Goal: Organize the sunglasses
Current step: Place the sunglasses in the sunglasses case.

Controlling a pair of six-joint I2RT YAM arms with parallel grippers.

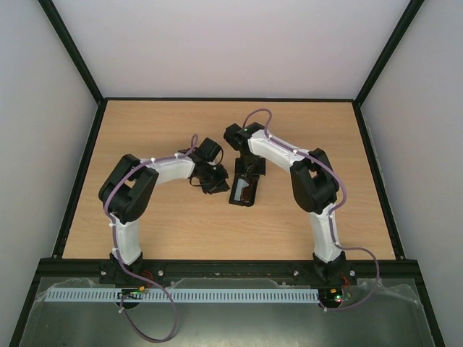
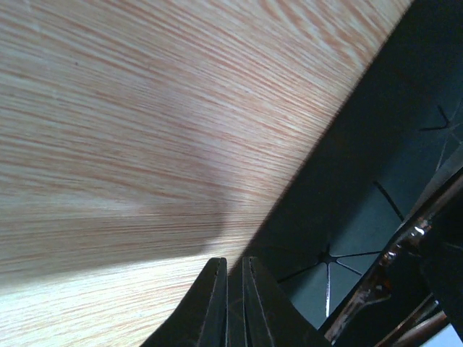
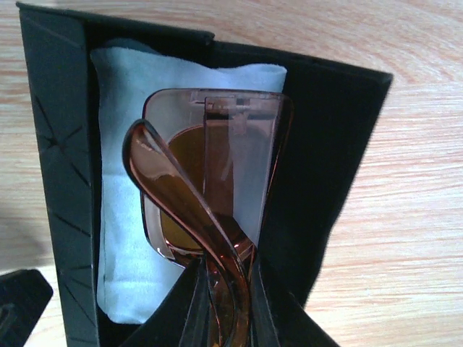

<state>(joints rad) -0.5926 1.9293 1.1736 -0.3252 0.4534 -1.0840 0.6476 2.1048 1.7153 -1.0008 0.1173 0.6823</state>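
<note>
Pinching the sunglasses (image 3: 177, 184), the right gripper (image 3: 228, 293) aims them onto the cloth (image 3: 119, 238) in the case (image 3: 58, 144); the left gripper (image 2: 233, 269), pressed together, sits at its nine o'clock.

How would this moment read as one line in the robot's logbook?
right gripper: shut on sunglasses | sunglasses: over open case | cloth: inside case | left gripper: shut, beside case

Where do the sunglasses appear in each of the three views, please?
Top external: centre, sunglasses at the black case.
Left wrist: lower right corner, beside the case.
Right wrist: centre, held in the right pincer.
Shared landmark: the black case.
</note>
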